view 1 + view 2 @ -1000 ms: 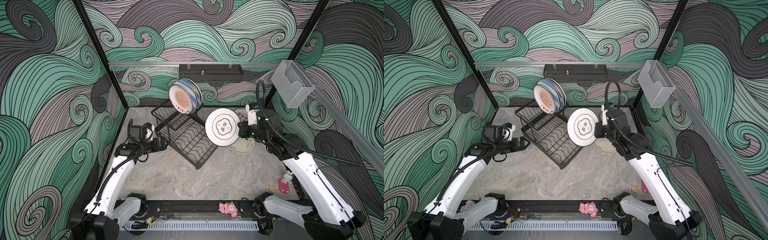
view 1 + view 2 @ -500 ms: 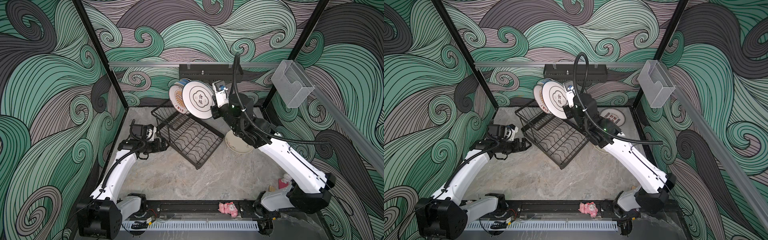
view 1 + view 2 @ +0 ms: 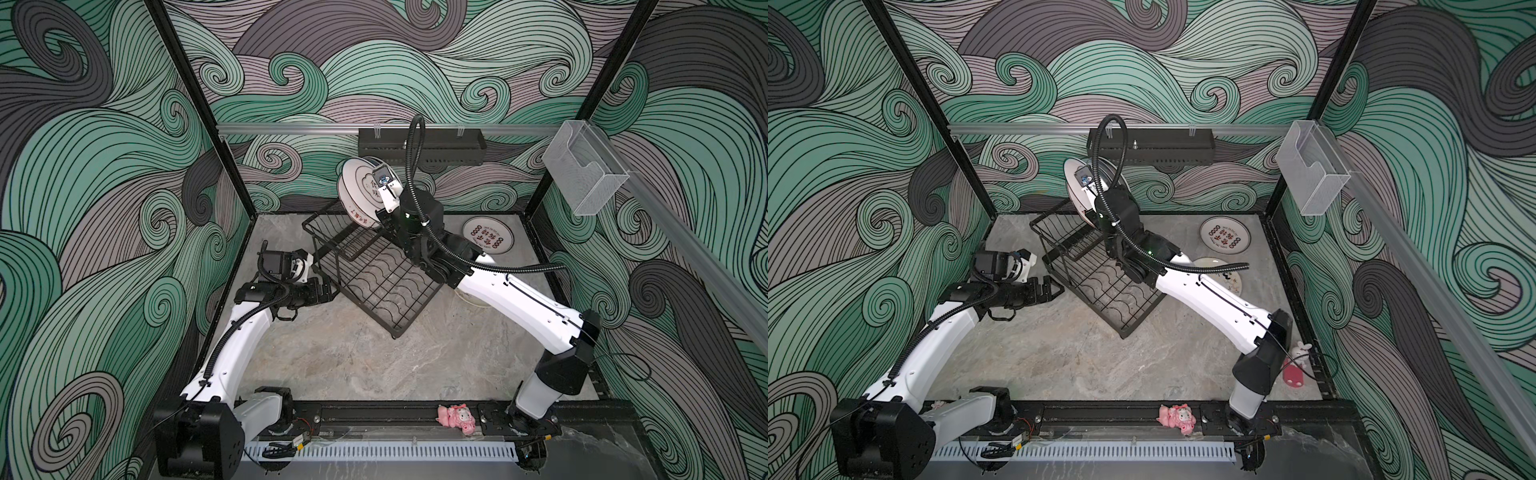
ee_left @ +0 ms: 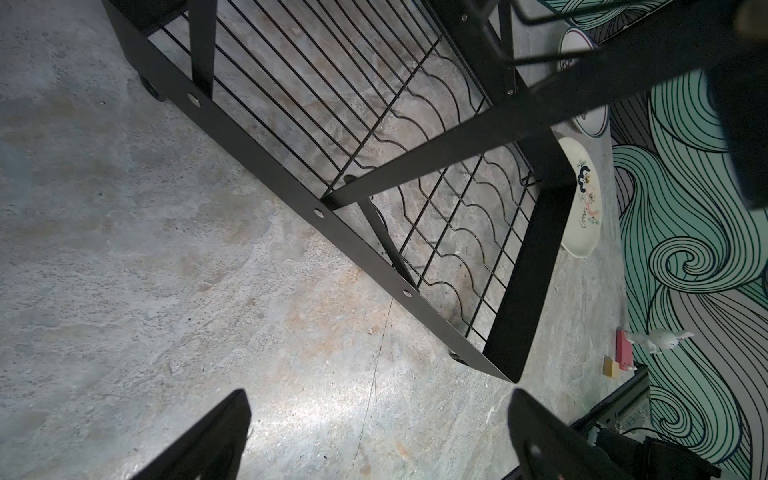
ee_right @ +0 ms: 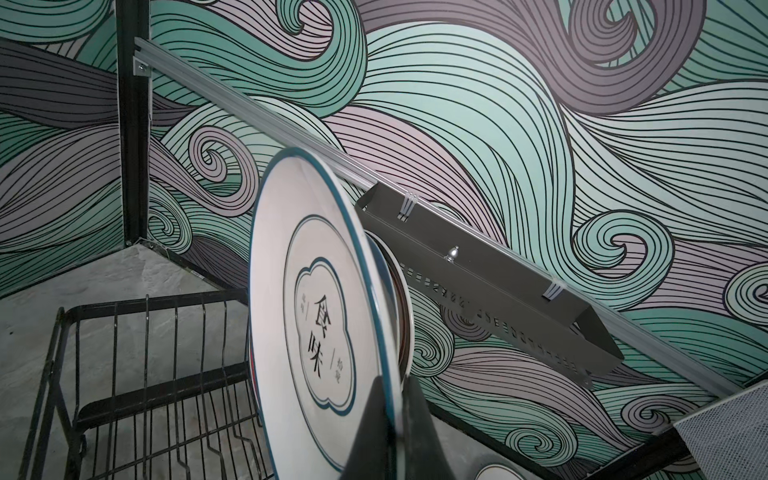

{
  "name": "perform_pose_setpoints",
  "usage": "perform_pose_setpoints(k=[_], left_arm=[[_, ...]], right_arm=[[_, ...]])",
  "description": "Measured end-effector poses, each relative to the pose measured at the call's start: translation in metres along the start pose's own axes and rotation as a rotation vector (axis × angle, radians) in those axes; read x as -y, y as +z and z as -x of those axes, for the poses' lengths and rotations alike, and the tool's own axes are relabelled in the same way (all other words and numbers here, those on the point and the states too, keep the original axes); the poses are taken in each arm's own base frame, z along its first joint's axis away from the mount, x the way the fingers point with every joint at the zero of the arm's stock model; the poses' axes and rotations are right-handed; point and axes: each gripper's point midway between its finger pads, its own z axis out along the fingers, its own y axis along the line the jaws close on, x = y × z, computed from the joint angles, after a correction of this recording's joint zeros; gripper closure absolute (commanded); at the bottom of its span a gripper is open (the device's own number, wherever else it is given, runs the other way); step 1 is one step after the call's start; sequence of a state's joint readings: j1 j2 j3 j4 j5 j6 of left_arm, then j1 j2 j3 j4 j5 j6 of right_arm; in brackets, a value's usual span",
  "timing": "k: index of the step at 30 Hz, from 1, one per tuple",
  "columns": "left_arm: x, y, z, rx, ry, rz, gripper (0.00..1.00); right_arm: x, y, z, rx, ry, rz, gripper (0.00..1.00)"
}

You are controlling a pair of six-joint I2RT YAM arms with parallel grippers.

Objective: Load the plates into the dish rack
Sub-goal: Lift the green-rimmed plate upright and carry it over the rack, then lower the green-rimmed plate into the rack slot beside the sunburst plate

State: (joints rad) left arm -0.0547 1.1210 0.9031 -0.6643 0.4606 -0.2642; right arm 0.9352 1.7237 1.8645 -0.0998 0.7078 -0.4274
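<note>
Plate [image 5: 320, 332] now at dish rack [image 5: 158, 302]; right claw [image 5: 395, 388] grip, wrist view clearest

Overhead pair; wrists at dish rack [image 3: 374, 280]

Glossy glazed plate [image 5: 291, 249], matt black wire dish rack [image 3: 380, 278], rough mottled stone-look tabletop [image 3: 353, 365], silver-white wire mesh box [image 3: 582, 174].

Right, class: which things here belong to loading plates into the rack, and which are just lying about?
Job: black wire dish rack; green-rimmed white round plate in the right pincer; racked plates behind it; red-lettered white plate; cream doodled plate.
Lying about: pink plush toy; silver-white mesh box; black perforated wall tray; white rabbit figurine.
</note>
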Motion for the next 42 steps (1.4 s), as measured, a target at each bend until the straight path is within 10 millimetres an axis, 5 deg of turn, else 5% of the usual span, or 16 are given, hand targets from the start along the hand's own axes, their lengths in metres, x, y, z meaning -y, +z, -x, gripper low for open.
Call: perform_pose_setpoints(k=[13, 25, 42], left_arm=[[0.000, -0.004, 0.003, 0.017, -0.004, -0.011, 0.02], [0.001, -0.003, 0.003, 0.019, -0.007, -0.022, 0.01], [0.000, -0.005, 0.004, 0.023, -0.018, -0.030, 0.01]], right_arm=[[-0.012, 0.013, 0.002, 0.018, -0.026, -0.034, 1.00], [-0.032, 0.031, -0.016, -0.014, -0.071, -0.036, 1.00], [-0.026, 0.039, -0.024, -0.034, -0.070, -0.057, 1.00]])
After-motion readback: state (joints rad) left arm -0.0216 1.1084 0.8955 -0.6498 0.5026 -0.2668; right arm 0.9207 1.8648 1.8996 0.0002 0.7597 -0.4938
